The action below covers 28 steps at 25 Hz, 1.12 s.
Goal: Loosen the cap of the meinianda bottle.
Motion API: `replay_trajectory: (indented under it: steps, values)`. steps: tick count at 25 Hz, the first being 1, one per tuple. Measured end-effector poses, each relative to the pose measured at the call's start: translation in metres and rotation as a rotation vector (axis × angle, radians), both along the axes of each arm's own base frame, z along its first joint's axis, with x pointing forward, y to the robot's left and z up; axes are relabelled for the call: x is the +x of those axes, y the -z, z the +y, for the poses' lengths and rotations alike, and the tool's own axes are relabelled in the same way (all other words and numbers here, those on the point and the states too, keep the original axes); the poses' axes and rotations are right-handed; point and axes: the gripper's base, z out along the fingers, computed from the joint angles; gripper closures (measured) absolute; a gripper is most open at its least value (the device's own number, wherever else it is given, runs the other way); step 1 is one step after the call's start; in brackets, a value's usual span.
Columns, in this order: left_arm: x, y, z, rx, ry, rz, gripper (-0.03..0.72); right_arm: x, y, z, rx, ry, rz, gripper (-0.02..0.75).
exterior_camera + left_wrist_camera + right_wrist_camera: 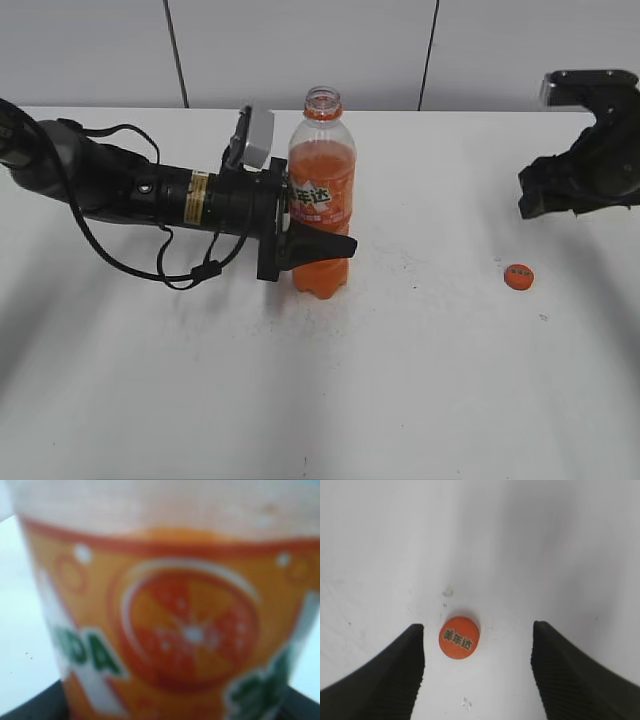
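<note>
The meinianda bottle stands upright on the white table, full of orange drink, its mouth uncovered. My left gripper is shut on its lower body from the left; in the left wrist view the orange label fills the frame, blurred. The orange cap lies flat on the table to the right, off the bottle. In the right wrist view the cap lies on the table between the two black fingers of my right gripper, which is open and empty. That gripper hovers above the table at the far right.
The white table has a pale wall with dark seams behind it. The left arm's black body and cables stretch across the table's left side.
</note>
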Motion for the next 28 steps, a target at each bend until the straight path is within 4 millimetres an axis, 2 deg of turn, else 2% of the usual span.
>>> replay_trajectory:
  steps: [4,7,13,17,28]
  values:
    - [0.001,-0.008,0.0,-0.019,-0.004,-0.012,0.16,0.005,-0.028,0.0,0.008,0.0,-0.091,0.237]
    - [0.001,-0.019,-0.001,-0.038,-0.004,-0.032,0.124,0.006,-0.036,0.0,0.01,0.0,-0.115,0.237]
    - [0.001,-0.032,-0.001,-0.055,-0.011,-0.038,0.098,0.005,-0.037,0.0,0.012,0.002,-0.117,0.237]
    - [0.001,-0.046,-0.001,-0.067,-0.016,-0.05,0.098,0.003,-0.046,0.0,0.014,0.001,-0.142,0.237]
    - [-0.006,-0.101,0.001,-0.101,-0.01,-0.136,0.099,-0.002,-0.111,0.0,0.032,-0.006,-0.295,0.237]
